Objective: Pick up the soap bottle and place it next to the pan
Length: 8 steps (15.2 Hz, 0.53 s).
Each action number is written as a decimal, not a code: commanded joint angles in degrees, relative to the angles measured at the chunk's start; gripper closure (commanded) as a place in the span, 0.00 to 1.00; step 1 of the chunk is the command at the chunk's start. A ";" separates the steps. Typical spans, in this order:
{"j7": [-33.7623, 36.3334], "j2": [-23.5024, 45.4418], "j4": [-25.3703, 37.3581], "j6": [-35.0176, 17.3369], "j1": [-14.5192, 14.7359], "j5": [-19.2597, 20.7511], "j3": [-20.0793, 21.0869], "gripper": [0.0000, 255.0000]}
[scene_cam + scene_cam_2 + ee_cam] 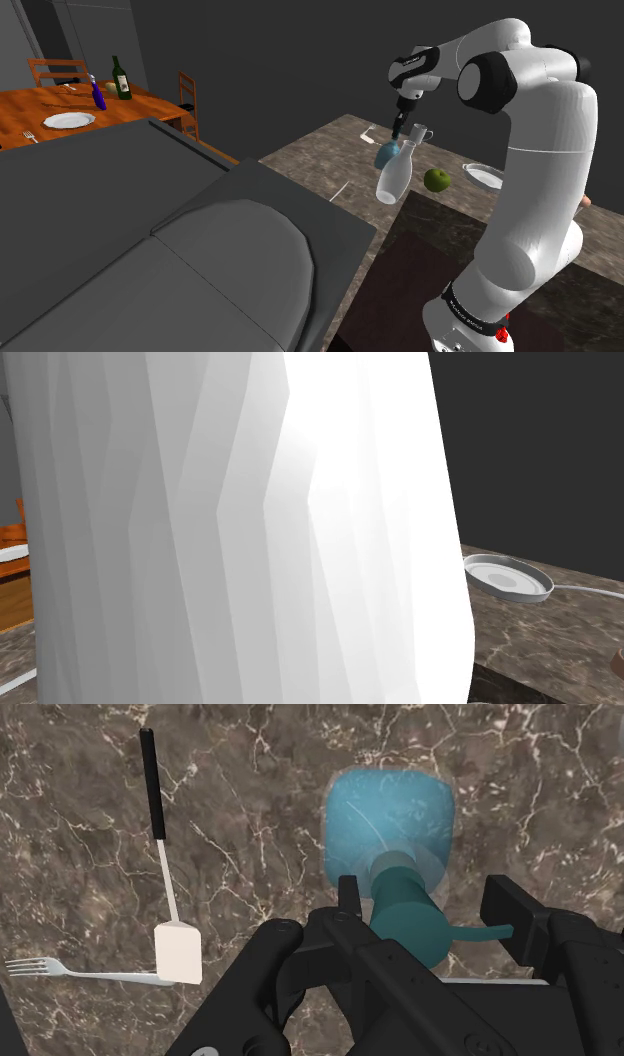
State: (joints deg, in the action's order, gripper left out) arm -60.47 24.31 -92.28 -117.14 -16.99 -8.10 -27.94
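Note:
The soap bottle (388,822) has a translucent blue body and a teal pump head (405,919). It is held above the brown marble counter (250,804). My gripper (430,909) holds it, one black finger on each side of the pump head. In the shoulder view the gripper (401,128) hangs over the bottle (386,153). The grey pan (508,577) lies on the counter with its handle pointing to the second exterior view's right. In the shoulder view the pan (483,176) is partly behind my arm.
A white spatula (165,854) with a black handle and a fork (60,969) lie beside the bottle. A pale bottle-shaped vessel (393,180), a cup (420,132) and a green apple (436,180) stand close by. A grey sofa (200,250) lies at the shoulder view's left.

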 commanded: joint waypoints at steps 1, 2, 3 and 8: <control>-0.01 0.01 0.01 -0.03 -0.02 0.01 -0.02 1.00; 0.04 -0.22 0.47 0.63 0.00 0.13 -0.08 1.00; 0.09 -0.42 0.96 1.31 0.01 0.25 -0.15 1.00; 0.28 -1.31 3.62 4.76 0.00 0.75 -0.42 1.00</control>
State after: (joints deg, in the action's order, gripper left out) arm -60.18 23.05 -89.66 -113.39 -16.89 -7.40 -28.31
